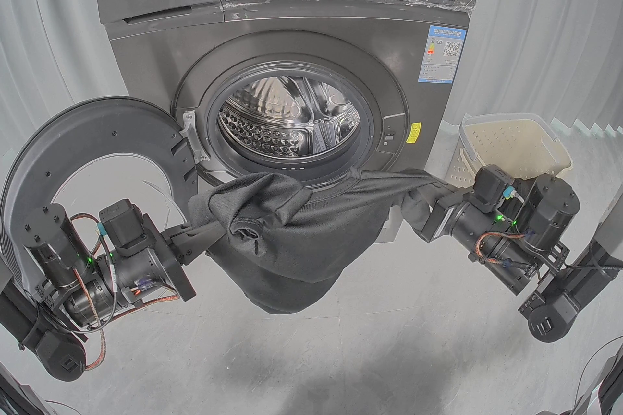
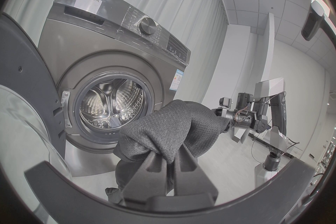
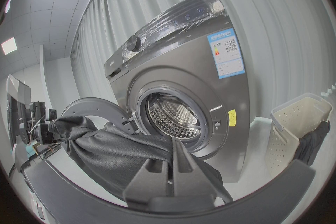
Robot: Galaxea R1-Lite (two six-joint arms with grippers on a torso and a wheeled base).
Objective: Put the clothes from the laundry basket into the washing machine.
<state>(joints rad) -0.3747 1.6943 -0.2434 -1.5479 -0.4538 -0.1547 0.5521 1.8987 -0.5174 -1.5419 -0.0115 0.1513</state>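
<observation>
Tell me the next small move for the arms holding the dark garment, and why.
Probably open the left gripper to let go, while the right keeps hold. The left gripper and right gripper are each shut on the dark garment, which hangs stretched between them just below the drum mouth; the door stands open.

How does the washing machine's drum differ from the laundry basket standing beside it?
The drum is shiny metal; the laundry basket is cream plastic. The drum opens toward the front, while the laundry basket opens upward. No clothes show inside the drum, but a dark cloth hangs over the laundry basket's edge. Both have walls dotted with small holes.
</observation>
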